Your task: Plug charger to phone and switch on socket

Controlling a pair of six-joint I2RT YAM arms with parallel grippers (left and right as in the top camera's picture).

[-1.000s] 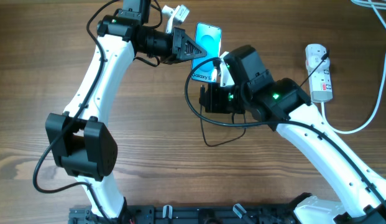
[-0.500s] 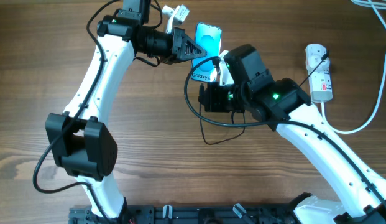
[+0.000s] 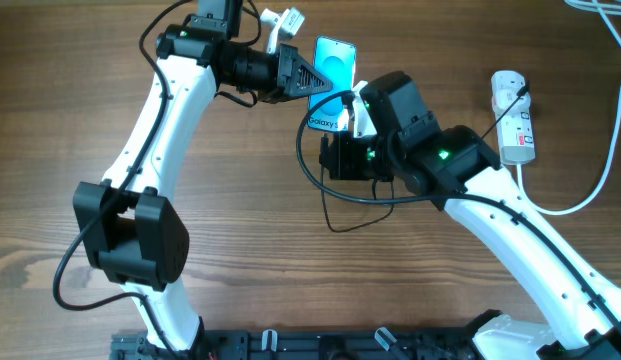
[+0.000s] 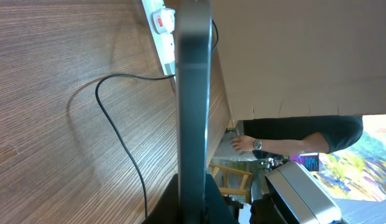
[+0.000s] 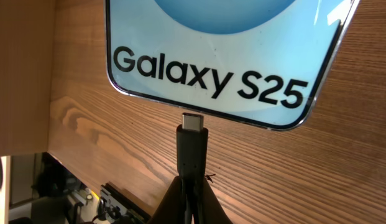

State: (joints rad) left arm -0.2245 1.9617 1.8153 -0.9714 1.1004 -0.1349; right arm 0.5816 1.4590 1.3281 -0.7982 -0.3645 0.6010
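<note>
Plug poised at the phone's port, not yet in.

Nothing has shifted in the last second. My left pincer (image 4: pixel 191 198) stays clamped on the phone (image 5: pixel 224 50), holding it up off the table (image 3: pixel 240 200) at a slant. My right pincer (image 5: pixel 190 202) stays closed on the charger plug (image 5: pixel 193 140), whose metal tip sits just under the phone's bottom edge, lined up but not seated. I judge I'm paused before the push. The socket (image 3: pixel 514 118) lies well off to my right, its switch untouched.

A wood-grain tabletop (image 3: pixel 290 290) is stretching out under even light; beyond its edge, a plain beige wall (image 4: pixel 292 56) is showing.
</note>
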